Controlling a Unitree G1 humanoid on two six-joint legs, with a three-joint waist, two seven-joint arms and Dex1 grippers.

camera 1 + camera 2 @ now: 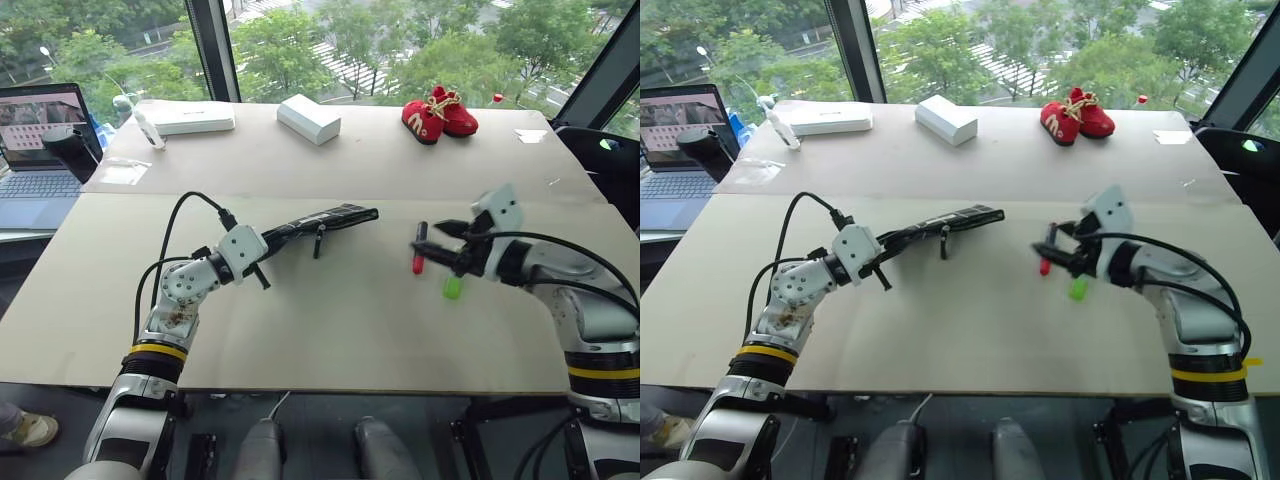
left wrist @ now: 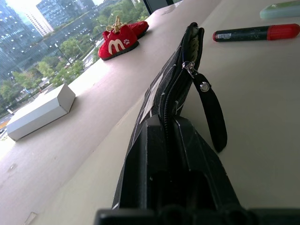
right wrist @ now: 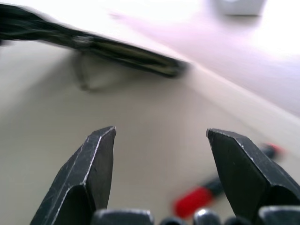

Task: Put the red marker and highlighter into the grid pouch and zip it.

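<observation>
My left gripper (image 1: 270, 241) is shut on one end of the grid pouch (image 1: 330, 219), holding it on edge above the table with its zipper side up and the strap (image 1: 318, 243) dangling. The left wrist view looks along the pouch (image 2: 180, 70) toward the red marker (image 2: 255, 33) and the highlighter (image 2: 281, 9). The red marker (image 1: 420, 250) lies on the table, red end toward me. The highlighter (image 1: 452, 287) lies just right of it and nearer. My right gripper (image 1: 443, 246) hovers open beside the marker, empty, fingers (image 3: 101, 159) partly spread.
A pair of small red shoes (image 1: 438, 115), a white box (image 1: 308, 118) and a flat white device (image 1: 187, 118) sit at the far side of the table (image 1: 330, 340). A laptop (image 1: 40, 140) stands at the far left. Windows lie beyond.
</observation>
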